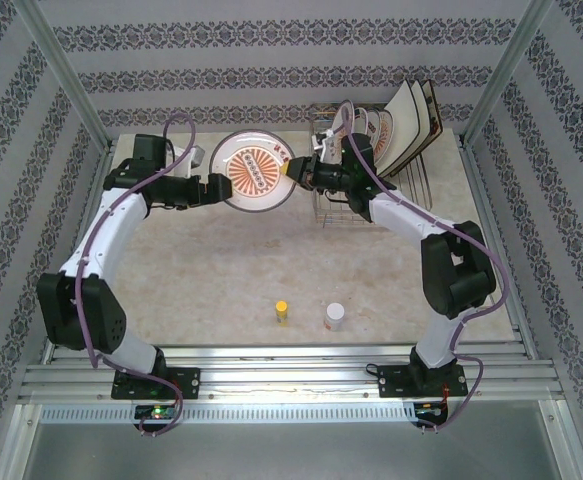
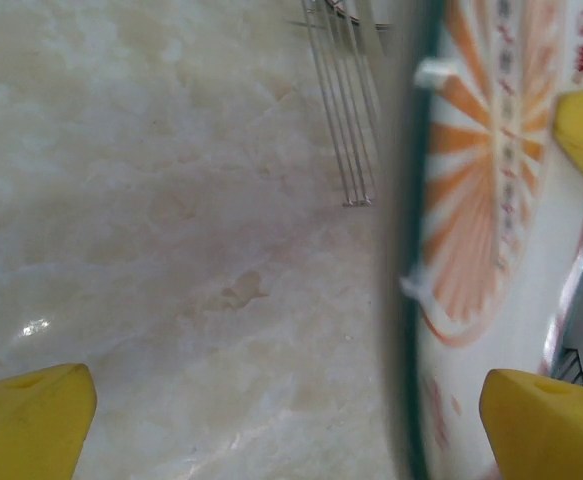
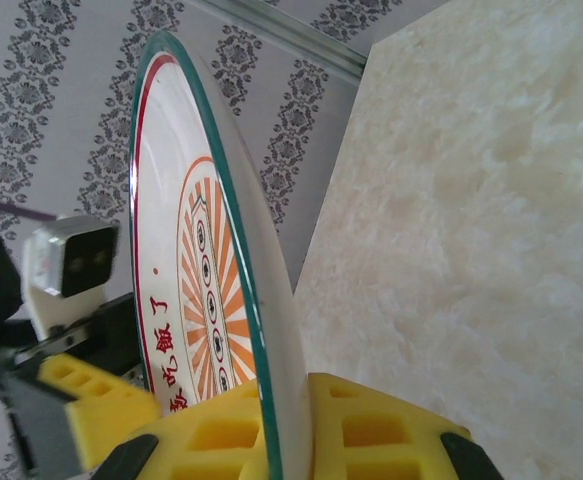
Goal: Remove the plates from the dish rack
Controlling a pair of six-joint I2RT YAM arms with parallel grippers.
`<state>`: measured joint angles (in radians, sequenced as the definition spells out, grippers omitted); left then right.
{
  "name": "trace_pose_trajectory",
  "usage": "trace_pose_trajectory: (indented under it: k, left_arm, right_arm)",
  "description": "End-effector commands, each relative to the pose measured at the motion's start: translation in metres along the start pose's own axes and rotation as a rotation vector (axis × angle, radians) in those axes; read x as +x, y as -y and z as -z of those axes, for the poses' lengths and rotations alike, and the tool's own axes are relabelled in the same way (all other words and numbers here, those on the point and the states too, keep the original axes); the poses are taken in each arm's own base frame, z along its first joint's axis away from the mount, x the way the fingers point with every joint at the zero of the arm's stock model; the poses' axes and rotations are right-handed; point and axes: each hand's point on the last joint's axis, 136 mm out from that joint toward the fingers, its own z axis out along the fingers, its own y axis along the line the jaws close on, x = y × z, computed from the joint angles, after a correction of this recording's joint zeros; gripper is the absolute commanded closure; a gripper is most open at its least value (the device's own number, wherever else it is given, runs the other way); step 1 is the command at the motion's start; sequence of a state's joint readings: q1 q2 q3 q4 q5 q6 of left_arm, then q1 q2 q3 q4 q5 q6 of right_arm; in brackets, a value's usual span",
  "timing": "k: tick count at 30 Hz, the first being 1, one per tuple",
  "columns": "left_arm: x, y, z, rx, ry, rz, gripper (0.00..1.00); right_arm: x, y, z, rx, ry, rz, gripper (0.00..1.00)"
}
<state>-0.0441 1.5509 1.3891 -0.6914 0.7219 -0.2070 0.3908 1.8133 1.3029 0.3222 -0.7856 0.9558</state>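
round plate (image 1: 256, 170): white with an orange-red sunburst centre and a dark green rim; it was held upright on its edge above the bench, out of the dish rack, between the two arms.
right pincer (image 1: 293, 170): clamped on the round plate's right-hand rim; the right wrist view showed the rim running between its yellow fingers (image 3: 371, 435).
left pincer (image 1: 216, 186): spread wide at the plate's left side; in the left wrist view the plate's edge stood between its fingers (image 2: 31, 420), nearer one of them, and whether either touched it could not be told.
dish rack (image 1: 327, 208): silver wire, at the back right of the bench, just to the right of the held plate.
plates in the rack: round patterned plates (image 1: 376, 125) stood upright in the slots; square cream plates (image 1: 418, 118) leaned at the rack's far right end.
bench (image 1: 221, 270): pale, marble-patterned.
small items: a yellow bottle (image 1: 282, 312) and a white jar (image 1: 334, 317) stood near the front edge, slightly apart, well away from the rack.
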Motion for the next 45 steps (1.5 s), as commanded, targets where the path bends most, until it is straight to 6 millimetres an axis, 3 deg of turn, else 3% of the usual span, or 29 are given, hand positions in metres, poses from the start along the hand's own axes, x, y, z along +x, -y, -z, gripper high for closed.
trace_pose_trajectory:
  k: [1, 6, 10, 16, 18, 25, 29, 33, 36, 39, 45]
  left_arm:
    - [-0.016, -0.001, -0.002, 0.016, 0.073, 0.009, 0.04]
    - [-0.022, 0.003, 0.001, 0.05, 0.127, 0.022, 0.17]
    - [-0.021, 0.003, 0.001, 0.079, 0.131, 0.044, 0.48]
    - [-0.024, 0.001, 0.006, 0.104, 0.17, 0.073, 0.69]
    - [-0.023, -0.001, 0.006, 0.096, 0.167, 0.079, 0.7]
    - [-0.024, -0.006, 0.009, 0.059, 0.155, 0.079, 1.0]
    - [-0.025, -0.007, 0.005, 0.072, 0.155, 0.091, 1.0]
    - [-0.029, -0.018, 0.007, 0.014, 0.202, 0.105, 1.0]
    - [-0.033, -0.027, 0.011, -0.01, 0.239, 0.126, 1.0]
    - [-0.035, -0.036, 0.017, -0.023, 0.28, 0.149, 1.0]
    - [-0.046, -0.07, 0.039, -0.043, 0.4, 0.245, 1.0]
  right_arm:
    - [-0.001, -0.026, -0.011, -0.068, -0.009, 0.045, 1.0]
    - [0.004, -0.027, -0.017, -0.077, -0.023, 0.04, 1.0]
    - [0.005, -0.028, -0.022, -0.083, -0.031, 0.035, 1.0]
    - [0.004, -0.028, -0.029, -0.093, -0.039, 0.029, 1.0]
    - [0.003, -0.028, -0.03, -0.095, -0.041, 0.027, 1.0]
    - [0.008, -0.025, -0.038, -0.078, -0.055, 0.021, 1.0]
    - [0.013, -0.021, -0.039, 0.004, -0.07, 0.06, 1.0]
    - [0.012, -0.017, -0.032, 0.13, -0.063, 0.128, 0.53]
    - [0.009, -0.005, -0.018, 0.3, -0.087, 0.186, 0.02]
    - [-0.001, 0.002, 0.008, 0.489, -0.101, 0.256, 0.02]
    - [-0.025, -0.004, 0.092, 0.843, -0.092, 0.417, 0.02]
